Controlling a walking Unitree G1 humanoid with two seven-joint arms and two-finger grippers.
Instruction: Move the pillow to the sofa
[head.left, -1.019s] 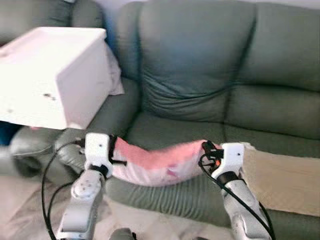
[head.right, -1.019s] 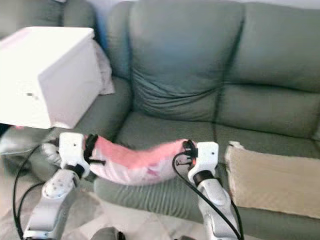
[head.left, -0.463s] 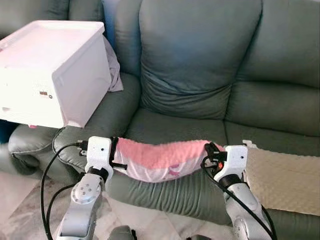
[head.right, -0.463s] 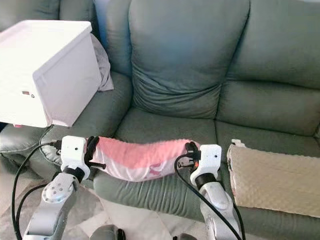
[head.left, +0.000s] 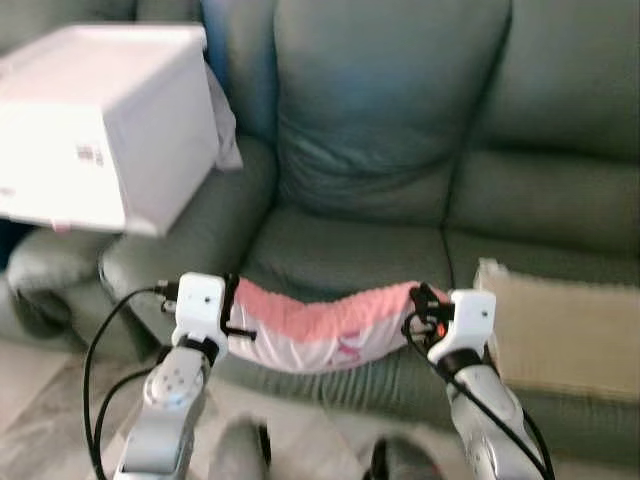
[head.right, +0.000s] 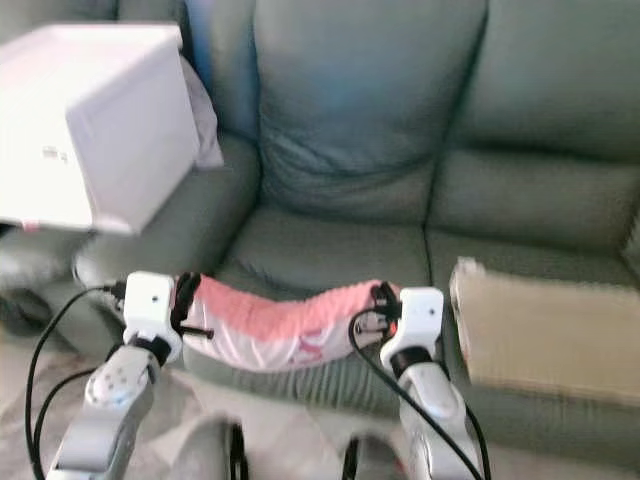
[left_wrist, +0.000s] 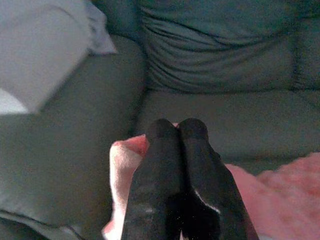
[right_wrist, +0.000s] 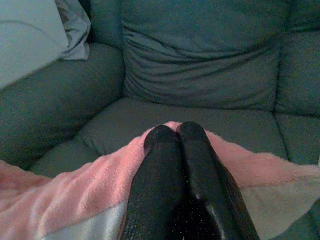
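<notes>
A white box (head.left: 100, 125) sits on the left armrest of the green sofa (head.left: 400, 130). The left gripper (left_wrist: 176, 131) and the right gripper (right_wrist: 175, 134) are each clenched on one end of the pink pillow (head.left: 320, 325), which hangs between them over the near seat edge. A beige cushion (head.left: 560, 330) lies at right.

Pink fleecy pillow (head.left: 320, 325) spans between both grippers, before the green leather sofa (head.left: 400, 150); white plastic box (head.left: 95, 120) on its left armrest; beige textured cushion (head.left: 565, 330) on the right seat.

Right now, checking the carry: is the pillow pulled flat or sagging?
Sagging. The pink pillow dips in the middle, hanging between the left gripper and right gripper, above the sofa seat's front edge.
</notes>
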